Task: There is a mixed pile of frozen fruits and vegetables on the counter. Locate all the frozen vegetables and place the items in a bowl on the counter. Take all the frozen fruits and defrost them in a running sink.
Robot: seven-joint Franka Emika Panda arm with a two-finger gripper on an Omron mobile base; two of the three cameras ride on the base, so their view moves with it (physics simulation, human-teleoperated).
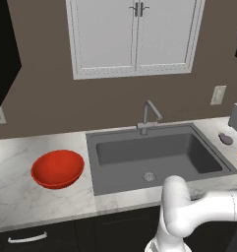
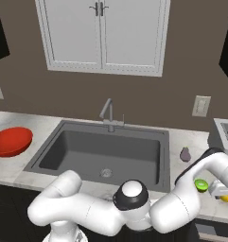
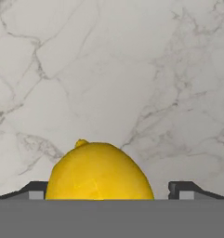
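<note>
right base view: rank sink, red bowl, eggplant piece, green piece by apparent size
1. sink
2. red bowl, partly cut off at the frame's left edge
3. eggplant piece and green piece: look alike; the green one sits nearer and is partly hidden, so no ranking.

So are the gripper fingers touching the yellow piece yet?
Cannot tell. In the hand view the fingers flank the yellow piece, but the contact zone is hidden.

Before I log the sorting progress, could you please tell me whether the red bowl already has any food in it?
No, the red bowl on the counter left of the sink shows only its bare glossy inside.
</note>
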